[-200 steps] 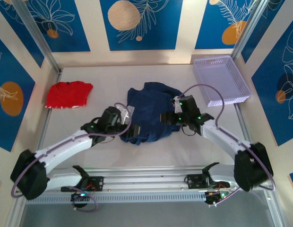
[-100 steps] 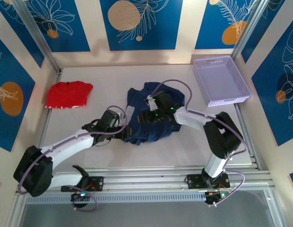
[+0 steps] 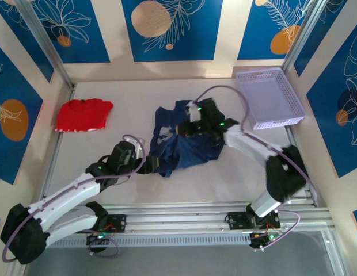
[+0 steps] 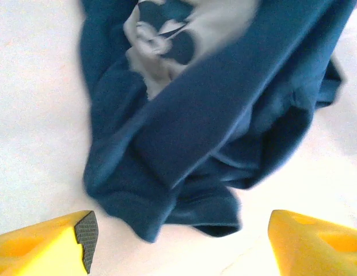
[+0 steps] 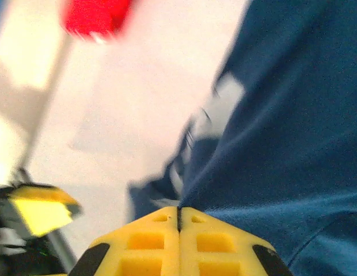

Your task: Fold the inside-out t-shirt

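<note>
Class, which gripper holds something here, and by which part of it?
The right gripper, shut, appears to pinch the navy t-shirt by a fold in its far half; the left gripper is open, holding nothing.

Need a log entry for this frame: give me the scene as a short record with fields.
shirt: navy, crumpled mid-table, not yet folded, pale patch showing
left gripper: open, raised by the shirt's near edge, holding nothing
right gripper: shut, apparently on a fold at the shirt's far side
red garment: far left, apart from the shirt
basket: lavender, far right corner
table: pale, bears everything
</note>
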`<control>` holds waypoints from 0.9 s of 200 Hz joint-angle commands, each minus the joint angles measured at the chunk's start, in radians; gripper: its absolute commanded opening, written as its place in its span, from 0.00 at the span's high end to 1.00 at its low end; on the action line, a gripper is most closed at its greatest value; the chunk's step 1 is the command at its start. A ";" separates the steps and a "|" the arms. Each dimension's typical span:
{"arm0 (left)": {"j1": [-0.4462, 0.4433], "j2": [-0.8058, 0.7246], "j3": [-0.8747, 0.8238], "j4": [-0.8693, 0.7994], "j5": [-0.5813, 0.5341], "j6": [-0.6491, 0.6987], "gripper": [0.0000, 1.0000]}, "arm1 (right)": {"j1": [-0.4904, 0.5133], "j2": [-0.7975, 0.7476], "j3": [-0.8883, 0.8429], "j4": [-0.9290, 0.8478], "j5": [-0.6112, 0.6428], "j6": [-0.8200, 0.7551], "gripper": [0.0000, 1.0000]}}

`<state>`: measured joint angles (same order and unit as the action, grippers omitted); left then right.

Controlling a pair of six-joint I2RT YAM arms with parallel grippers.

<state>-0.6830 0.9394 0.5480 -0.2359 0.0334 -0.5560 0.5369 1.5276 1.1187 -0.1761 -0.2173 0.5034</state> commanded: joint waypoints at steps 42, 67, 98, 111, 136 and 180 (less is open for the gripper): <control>-0.145 0.228 0.096 0.183 -0.037 0.054 0.23 | -0.126 -0.113 -0.052 0.074 -0.155 0.125 1.00; -0.146 0.352 0.167 0.129 -0.142 0.083 0.24 | -0.151 -0.122 -0.057 0.063 -0.158 0.118 1.00; -0.145 0.445 0.217 0.147 -0.217 0.141 0.26 | -0.156 -0.122 -0.063 0.037 -0.156 0.094 1.00; -0.142 0.483 0.242 0.181 -0.225 0.166 0.34 | -0.158 -0.124 -0.066 0.024 -0.148 0.081 1.00; -0.102 0.553 0.289 0.204 -0.168 0.180 0.68 | -0.163 -0.155 -0.063 -0.061 -0.081 0.002 1.00; 0.019 0.417 0.241 0.261 0.153 0.126 1.00 | -0.142 -0.094 0.017 -0.316 0.256 -0.168 0.73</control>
<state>-0.7258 1.4521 0.8013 -0.0322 -0.0216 -0.3962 0.3801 1.3968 1.0748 -0.3149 -0.1764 0.4522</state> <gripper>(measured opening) 0.040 0.144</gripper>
